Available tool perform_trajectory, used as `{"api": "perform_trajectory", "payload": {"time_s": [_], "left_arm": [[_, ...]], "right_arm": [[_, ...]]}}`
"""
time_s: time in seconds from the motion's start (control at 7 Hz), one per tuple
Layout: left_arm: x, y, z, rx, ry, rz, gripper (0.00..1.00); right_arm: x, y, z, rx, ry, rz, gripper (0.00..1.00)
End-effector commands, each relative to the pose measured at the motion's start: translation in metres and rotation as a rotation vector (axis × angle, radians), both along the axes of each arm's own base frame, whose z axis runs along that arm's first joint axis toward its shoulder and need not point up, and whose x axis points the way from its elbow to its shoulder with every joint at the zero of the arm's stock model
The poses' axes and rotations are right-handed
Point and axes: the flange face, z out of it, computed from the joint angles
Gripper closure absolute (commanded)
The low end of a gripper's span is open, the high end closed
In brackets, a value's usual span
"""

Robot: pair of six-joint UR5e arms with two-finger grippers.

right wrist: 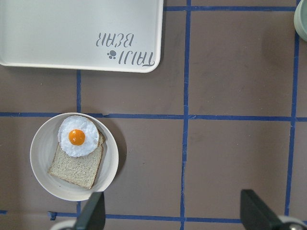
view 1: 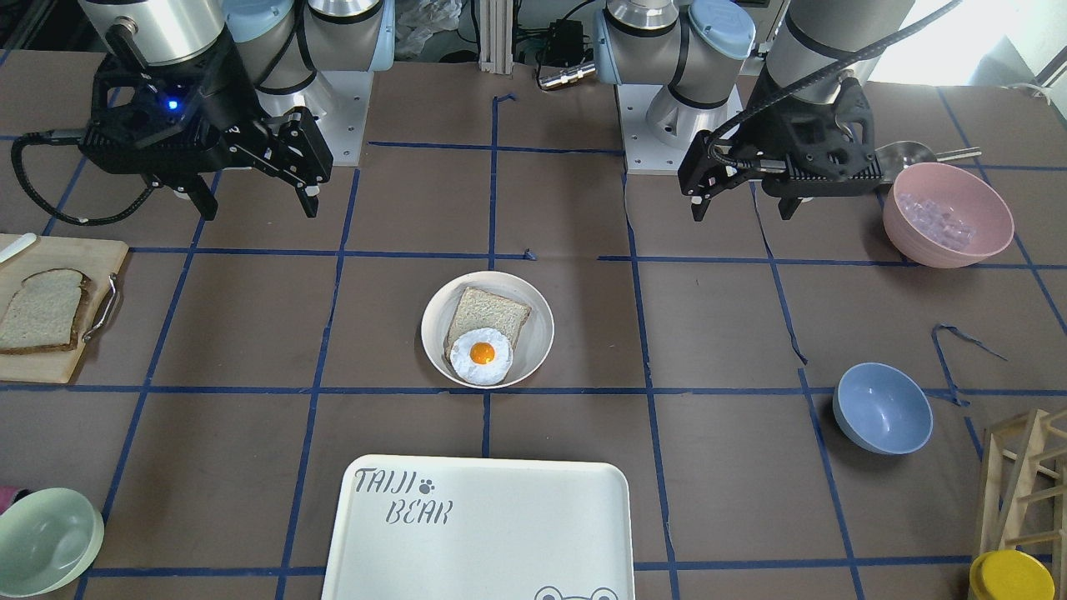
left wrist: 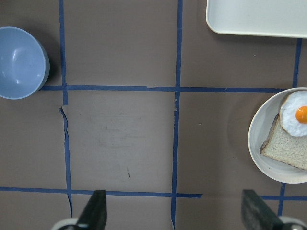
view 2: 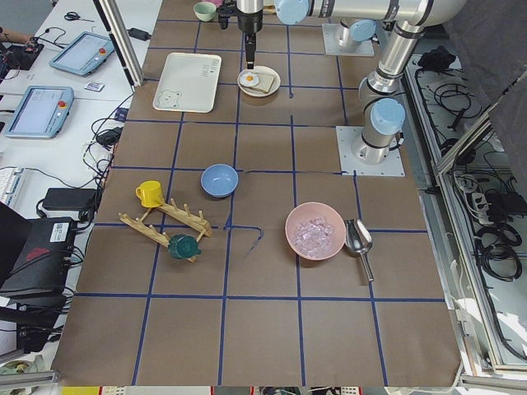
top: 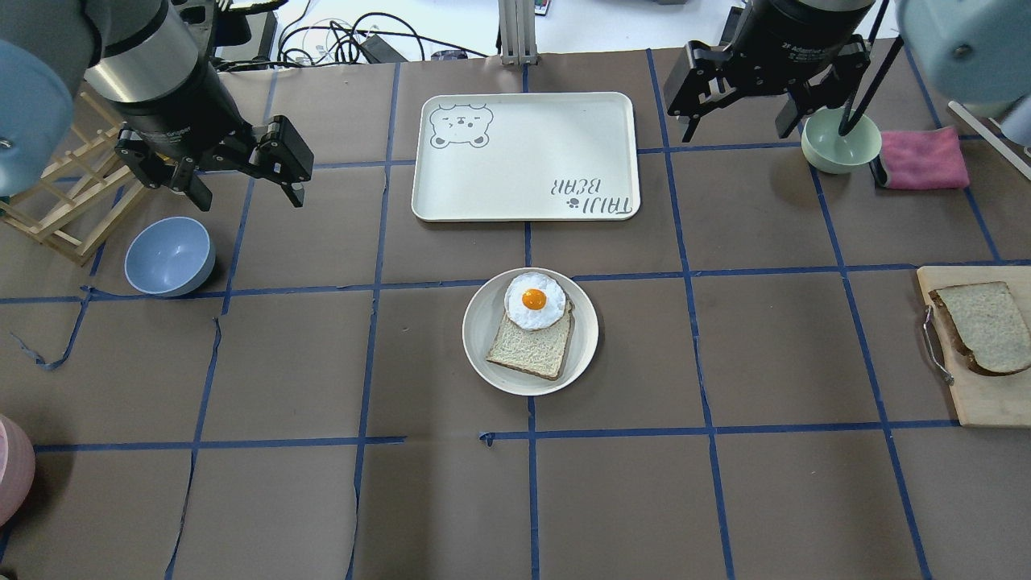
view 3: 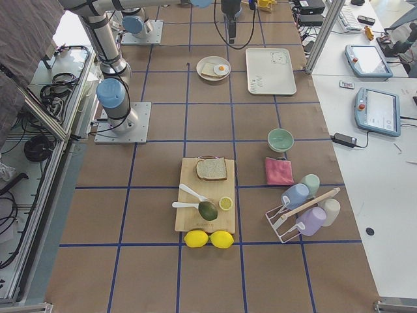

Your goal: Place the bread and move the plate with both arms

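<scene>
The bread [top: 979, 326], grey-white with a dark crust, lies on a wooden cutting board [top: 983, 395] at the table's right end; it also shows in the front view [view 1: 42, 310]. The cream plate [top: 584, 338] sits mid-table and holds a paler tan slice [top: 527, 350] with a fried egg [top: 534, 301] on it. My left gripper [top: 248, 197] is open and empty, above the table left of the plate. My right gripper [top: 737, 130] is open and empty, up beside the tray's right end. The plate shows in both wrist views [left wrist: 259, 139] [right wrist: 41, 153].
The white TAIJI BEAR tray [top: 523, 153] lies just beyond the plate. A blue bowl [top: 169, 256] and a wooden rack [top: 64, 201] are at the left. A pale green bowl [top: 840, 141] and a pink cloth [top: 922, 157] are far right. A pink bowl [view 1: 948, 214] stands near the left arm.
</scene>
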Motion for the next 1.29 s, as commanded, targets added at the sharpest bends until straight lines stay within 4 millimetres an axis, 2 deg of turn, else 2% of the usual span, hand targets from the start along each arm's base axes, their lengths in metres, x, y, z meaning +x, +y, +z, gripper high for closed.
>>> {"api": "perform_trajectory", "payload": {"time_s": [0.0,0.71,1.14], "left_arm": [[-0.0001,-0.0017,-0.0022,0.002,0.001,0.0,0.0],[0.0001,-0.0024,-0.0028,0.002,0.0,0.0,0.0],[0.0004,-0.0024,-0.004,0.008,-0.003,0.0,0.0]], "right_arm": [[-0.0004,-0.0017,-0.0079,0.015,0.001,0.0,0.0],[-0.0043,-0.0027,-0.0068,0.014,0.01,0.006,0.0],[-0.003,-0.0064,-0.0153,0.025,0.007,0.004,0.0]]}}
